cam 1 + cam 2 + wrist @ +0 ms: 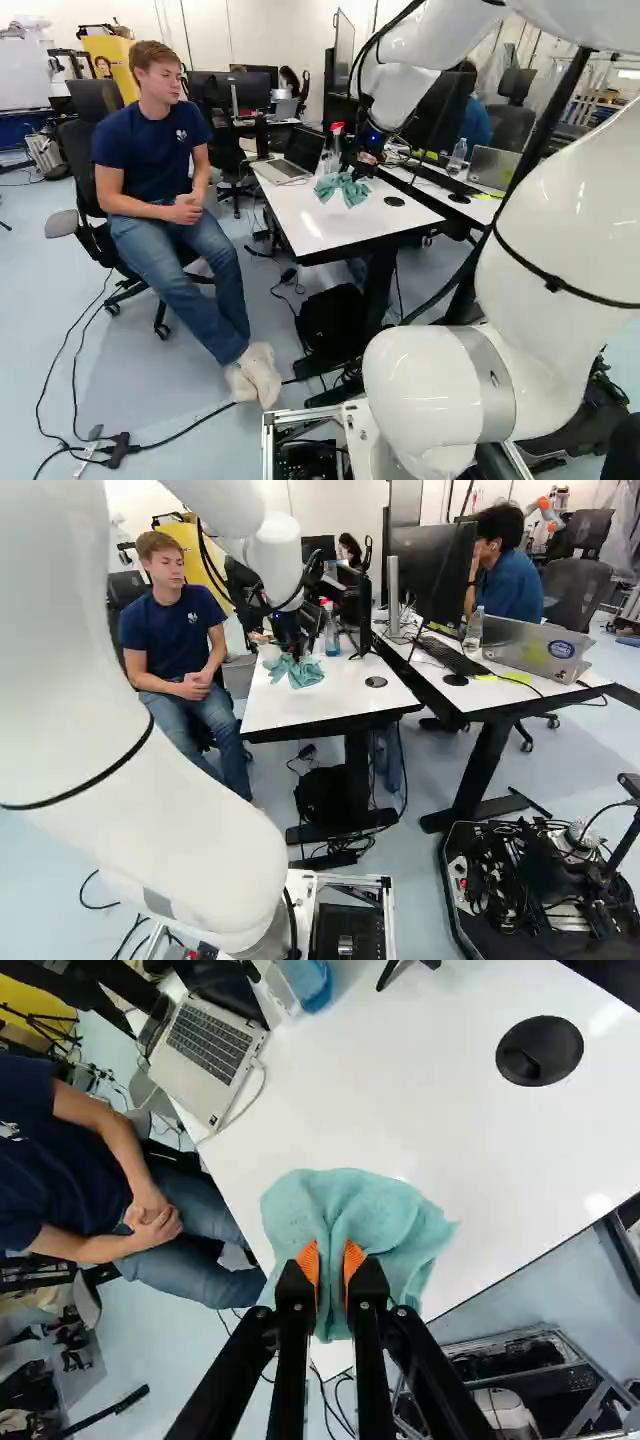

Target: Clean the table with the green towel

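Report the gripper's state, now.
Gripper: closed on the green towel, a fold of it pinched between the two orange pads.

2 base views look ahead and slightly down from behind the arm [565, 210], 1 on its left, 1 on its right; the wrist view faces down, much closer. All 3 share the white table [320, 702] and its black disc [540, 1050].
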Robot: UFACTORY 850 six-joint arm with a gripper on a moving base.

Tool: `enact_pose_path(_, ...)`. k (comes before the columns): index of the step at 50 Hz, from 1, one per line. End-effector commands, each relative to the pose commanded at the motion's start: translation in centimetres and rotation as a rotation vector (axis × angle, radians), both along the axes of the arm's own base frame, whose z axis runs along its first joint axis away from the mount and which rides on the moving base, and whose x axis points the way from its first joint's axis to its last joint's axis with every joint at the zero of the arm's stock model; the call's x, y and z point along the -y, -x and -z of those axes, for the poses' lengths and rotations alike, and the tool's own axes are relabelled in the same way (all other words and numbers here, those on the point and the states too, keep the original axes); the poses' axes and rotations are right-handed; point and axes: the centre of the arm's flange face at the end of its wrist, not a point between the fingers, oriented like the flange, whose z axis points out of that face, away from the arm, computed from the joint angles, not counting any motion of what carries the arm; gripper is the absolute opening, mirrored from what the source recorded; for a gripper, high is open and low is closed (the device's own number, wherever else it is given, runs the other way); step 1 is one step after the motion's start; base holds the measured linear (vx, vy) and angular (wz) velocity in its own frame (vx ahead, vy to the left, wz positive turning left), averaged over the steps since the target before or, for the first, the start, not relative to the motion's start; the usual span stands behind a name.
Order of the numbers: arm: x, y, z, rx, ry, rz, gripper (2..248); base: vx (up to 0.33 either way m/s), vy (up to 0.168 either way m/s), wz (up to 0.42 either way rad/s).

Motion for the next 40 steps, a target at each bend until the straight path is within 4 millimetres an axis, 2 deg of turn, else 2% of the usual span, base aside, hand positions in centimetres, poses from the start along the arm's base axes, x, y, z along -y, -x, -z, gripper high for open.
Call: enact_pose_path(40,-5.1,-7.1,0.1,0.006,0.063,-0.152,48,0.0,0.0,0.0)
